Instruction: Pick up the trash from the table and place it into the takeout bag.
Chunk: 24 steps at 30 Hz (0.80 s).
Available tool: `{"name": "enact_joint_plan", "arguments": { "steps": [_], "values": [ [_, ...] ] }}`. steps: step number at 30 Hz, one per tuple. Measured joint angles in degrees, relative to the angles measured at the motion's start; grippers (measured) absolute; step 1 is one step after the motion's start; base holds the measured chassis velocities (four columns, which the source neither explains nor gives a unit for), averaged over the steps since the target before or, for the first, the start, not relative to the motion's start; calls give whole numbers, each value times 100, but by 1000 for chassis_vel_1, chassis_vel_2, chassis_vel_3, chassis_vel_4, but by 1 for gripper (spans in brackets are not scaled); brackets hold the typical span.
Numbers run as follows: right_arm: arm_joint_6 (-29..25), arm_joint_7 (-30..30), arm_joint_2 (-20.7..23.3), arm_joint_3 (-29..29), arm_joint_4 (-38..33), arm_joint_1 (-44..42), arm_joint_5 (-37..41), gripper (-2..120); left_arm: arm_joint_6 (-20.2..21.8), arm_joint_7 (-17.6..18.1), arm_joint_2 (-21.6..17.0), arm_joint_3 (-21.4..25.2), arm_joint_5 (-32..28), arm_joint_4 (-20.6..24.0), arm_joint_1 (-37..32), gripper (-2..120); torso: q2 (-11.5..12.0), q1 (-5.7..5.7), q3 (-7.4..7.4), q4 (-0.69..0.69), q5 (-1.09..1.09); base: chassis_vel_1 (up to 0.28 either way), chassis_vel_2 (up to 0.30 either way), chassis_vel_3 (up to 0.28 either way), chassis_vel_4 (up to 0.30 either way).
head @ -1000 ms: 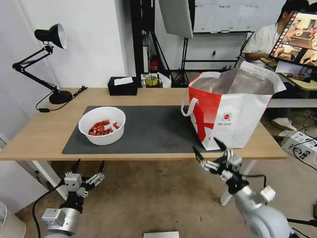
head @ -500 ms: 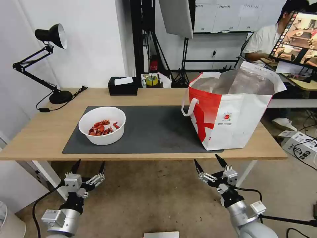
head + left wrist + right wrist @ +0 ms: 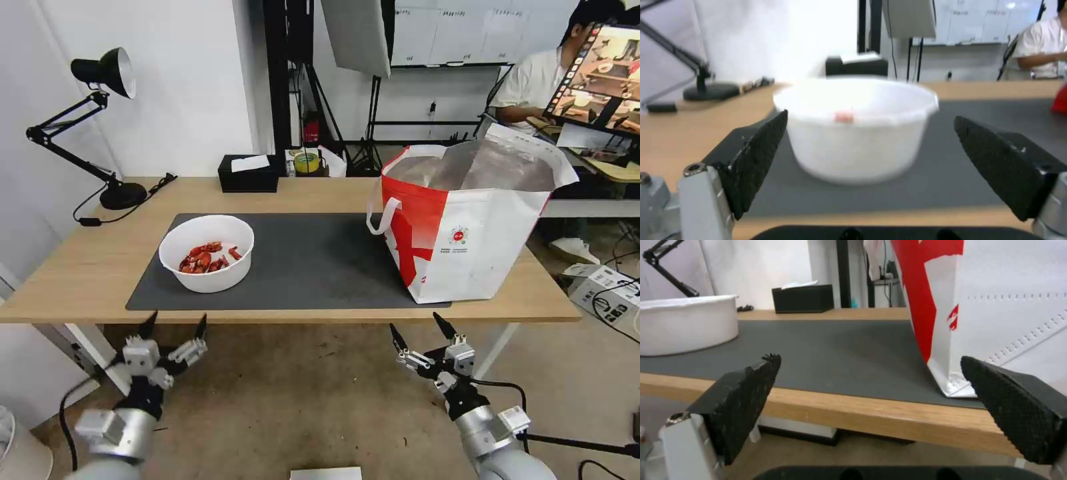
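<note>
Crayfish-shell bowl (image 3: 206, 253) sits on the left part of the grey mat (image 3: 313, 260) on the bench (image 3: 87, 273); takeout bag (image 3: 467, 227) stands upright at the mat's right end; left tool (image 3: 172, 328) and right tool (image 3: 420, 328), both spread and empty, hang below the bench's front edge.

Takeout bag (image 3: 996, 306) whole in view; its inside partly visible
</note>
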<state>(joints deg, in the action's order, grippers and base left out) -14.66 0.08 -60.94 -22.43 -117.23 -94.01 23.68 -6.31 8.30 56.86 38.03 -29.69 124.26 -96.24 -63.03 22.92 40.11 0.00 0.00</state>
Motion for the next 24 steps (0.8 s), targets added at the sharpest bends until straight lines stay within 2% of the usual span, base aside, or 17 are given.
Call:
{"name": "enact_joint_plan", "arguments": {
  "steps": [1,2,4,6,9,10,12,13,16,17,18,20,21,24],
  "values": [
    [1,0,1,0,-1,2,1,100,80,69,-257,15,-217,-21,174,100,1,0,0,0,-1,0,0,0,0],
    [1,0,1,0,-1,2,1,100,80,69,-257,15,-217,-21,174,100,1,0,0,0,-1,0,0,0,0],
    [1,-1,1,0,-2,3,4,100,221,156,-761,26,-604,-105,489,100,1,0,0,0,1,0,0,0,0],
    [2,-1,2,0,-2,4,5,100,266,179,-898,20,-725,-140,583,100,1,0,1,1,-1,0,0,0,0],
    [3,-2,2,0,-3,6,9,100,642,278,-1667,-136,-1511,-413,1253,100,1,0,1,0,-1,0,0,0,0],
    [3,-2,2,0,-3,6,9,100,642,278,-1667,-136,-1511,-413,1253,100,1,0,1,0,-1,0,0,0,0],
    [4,-3,3,0,-4,7,11,100,1133,316,-2221,-314,-2402,-614,1796,100,1,1,1,0,0,0,0,0,0],
    [4,-3,3,0,-4,7,11,100,1133,316,-2221,-314,-2402,-614,1796,100,1,1,1,0,0,0,0,0,0],
    [5,-5,5,0,-6,8,12,100,1968,325,-2770,-602,-3434,-912,2573,100,1,1,1,0,0,0,0,0,0],
    [5,-5,5,0,-6,8,12,100,1968,325,-2770,-602,-3434,-912,2573,100,1,1,1,0,0,0,0,0,0],
    [5,-5,5,0,-7,10,13,100,2267,325,-2878,-679,-3726,-1006,2802,100,1,1,1,-1,1,0,0,0,0],
    [5,-5,5,-1,-8,10,14,100,2535,377,-2973,-837,-4039,-1173,3115,100,1,1,1,1,1,0,0,0,0],
    [5,-5,5,-1,-8,10,14,100,2535,377,-2973,-837,-4039,-1173,3115,100,1,1,1,1,1,0,0,0,0],
    [5,-7,5,-1,-9,11,16,100,3176,483,-3014,-1136,-4708,-1531,3686,100,1,1,1,-1,-1,0,0,0,0]
  ]
}}
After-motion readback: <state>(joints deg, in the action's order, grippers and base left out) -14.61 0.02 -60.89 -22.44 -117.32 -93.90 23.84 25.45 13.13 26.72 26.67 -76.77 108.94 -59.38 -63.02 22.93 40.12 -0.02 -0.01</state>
